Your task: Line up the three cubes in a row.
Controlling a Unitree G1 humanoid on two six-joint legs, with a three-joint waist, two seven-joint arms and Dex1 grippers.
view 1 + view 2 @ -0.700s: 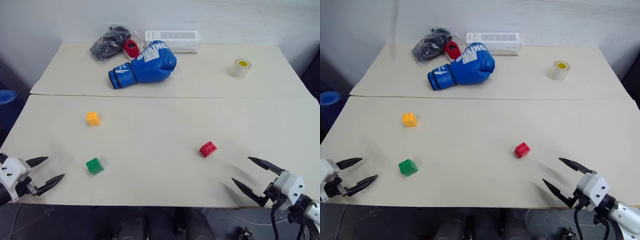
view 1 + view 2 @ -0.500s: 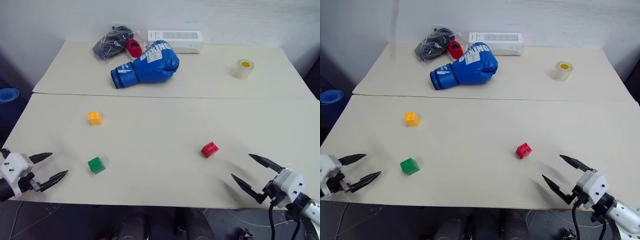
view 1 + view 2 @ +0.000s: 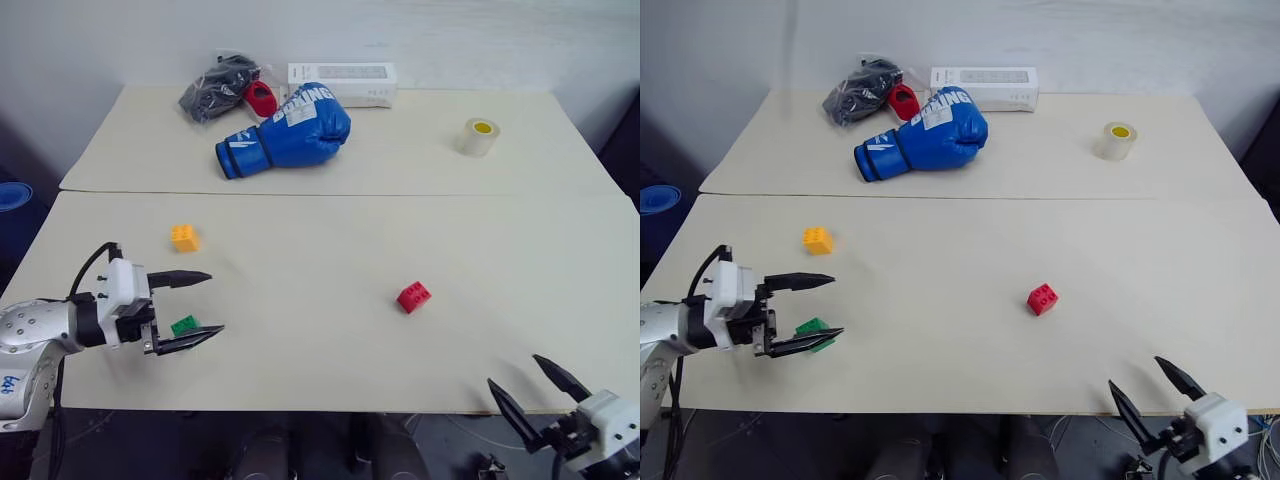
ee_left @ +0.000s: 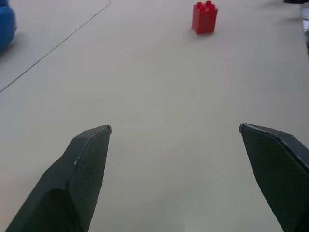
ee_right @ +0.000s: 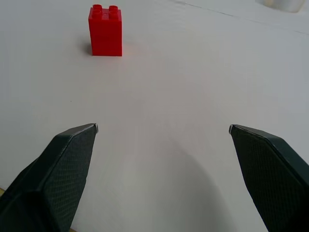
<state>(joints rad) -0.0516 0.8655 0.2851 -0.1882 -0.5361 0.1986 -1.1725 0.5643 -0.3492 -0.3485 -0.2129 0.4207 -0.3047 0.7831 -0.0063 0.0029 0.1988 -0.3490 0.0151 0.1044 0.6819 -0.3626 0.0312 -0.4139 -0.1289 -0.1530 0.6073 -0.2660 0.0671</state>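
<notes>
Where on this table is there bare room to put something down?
The widest bare stretch lies between the green cube and the red cube, and right of the red cube to the table edge. The far middle, between boxing glove and tape roll, is free. The far left corner is crowded.

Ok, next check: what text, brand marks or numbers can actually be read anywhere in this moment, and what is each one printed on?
"BOXING": white letters on the blue boxing glove, partly legible; the first letters are hard to make out.
White logo mark on the glove's cuff: a shape, no readable letters.
White box behind the glove: faint grey print along its face, too small to read.
Tape roll and the three cubes: no text.
</notes>
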